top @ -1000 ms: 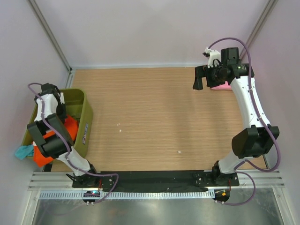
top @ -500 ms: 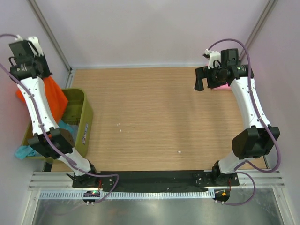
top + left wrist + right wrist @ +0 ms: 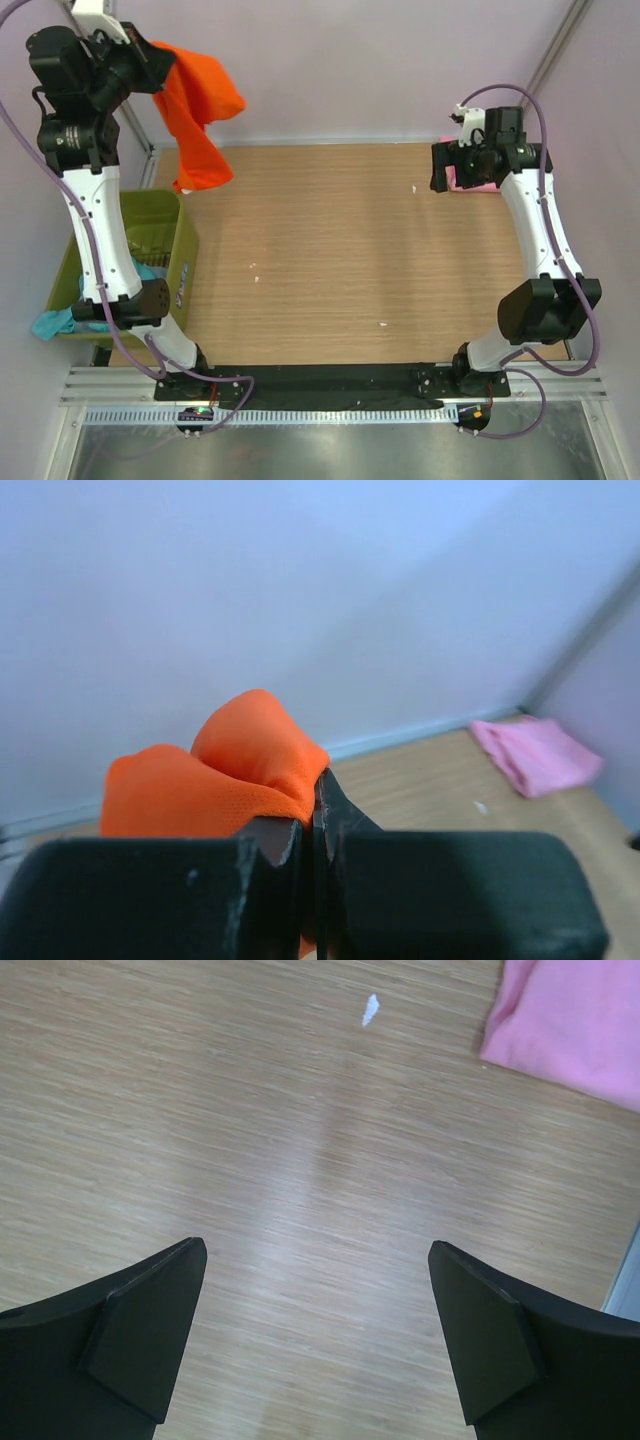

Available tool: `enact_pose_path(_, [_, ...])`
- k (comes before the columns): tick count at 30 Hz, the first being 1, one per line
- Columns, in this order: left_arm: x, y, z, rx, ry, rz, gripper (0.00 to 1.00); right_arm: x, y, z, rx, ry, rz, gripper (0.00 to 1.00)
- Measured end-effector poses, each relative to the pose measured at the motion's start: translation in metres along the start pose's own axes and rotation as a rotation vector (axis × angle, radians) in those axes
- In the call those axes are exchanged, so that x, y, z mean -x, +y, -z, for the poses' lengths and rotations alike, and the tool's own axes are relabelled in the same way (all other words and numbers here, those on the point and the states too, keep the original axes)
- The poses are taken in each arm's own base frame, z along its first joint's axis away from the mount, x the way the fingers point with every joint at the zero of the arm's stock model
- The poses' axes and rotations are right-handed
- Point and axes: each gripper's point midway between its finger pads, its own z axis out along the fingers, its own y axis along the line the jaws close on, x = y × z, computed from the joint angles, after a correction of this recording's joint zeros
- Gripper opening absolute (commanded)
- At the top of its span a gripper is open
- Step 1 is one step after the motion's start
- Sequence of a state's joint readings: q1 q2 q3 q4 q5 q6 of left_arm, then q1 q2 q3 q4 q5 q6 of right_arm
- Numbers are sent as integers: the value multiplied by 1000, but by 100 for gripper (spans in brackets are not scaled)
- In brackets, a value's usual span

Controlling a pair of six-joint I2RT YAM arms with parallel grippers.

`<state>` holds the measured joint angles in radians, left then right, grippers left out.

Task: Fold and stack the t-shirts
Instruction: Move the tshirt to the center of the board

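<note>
My left gripper is raised high at the back left and is shut on the bright orange t-shirt, which hangs down over the table's back left corner. In the left wrist view the orange t-shirt bunches above my closed left gripper. The pale pink t-shirt lies folded at the back right; it also shows in the left wrist view and the right wrist view. My right gripper is open and empty just left of it, above bare wood. A teal t-shirt hangs over the tub.
An olive-green plastic tub stands at the table's left edge with teal cloth inside. Small white specks lie on the wooden table. Pale walls close in the back and sides.
My left gripper has lifted the orange t-shirt out of the tub, up and toward the back, then rightward. The right gripper has shifted slightly right toward the pink t-shirt.
</note>
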<state>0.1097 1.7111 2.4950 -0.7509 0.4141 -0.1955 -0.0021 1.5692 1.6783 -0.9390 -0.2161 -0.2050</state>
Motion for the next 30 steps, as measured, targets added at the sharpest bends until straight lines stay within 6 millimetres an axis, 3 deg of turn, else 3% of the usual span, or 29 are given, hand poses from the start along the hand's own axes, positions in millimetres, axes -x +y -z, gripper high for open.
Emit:
enact_pose_path(4, [-16, -64, -8, -257, 54, 70, 0, -10, -23, 8, -47, -2, -63, 100])
enact_pose_path(9, [-55, -118, -1, -476, 184, 161, 0, -20, -36, 13, -70, 7, -117, 100])
enact_pose_path(16, [-136, -149, 7, -580, 463, 125, 0, -28, -34, 9, -57, 24, -130, 100])
enact_pose_path(19, [-181, -165, 7, -617, 609, 49, 0, -29, -37, 9, -61, 27, -135, 100])
enact_pose_path(23, [-230, -180, -7, -656, 746, -19, 0, -31, -39, 12, -68, 24, -142, 100])
enact_pose_path(26, [-249, -183, -21, -634, 778, -65, 0, -35, -42, 14, -75, 26, -151, 100])
enact_pose_path(30, [-242, -191, -42, -588, 697, -133, 0, -39, -50, 17, -91, 25, -173, 100])
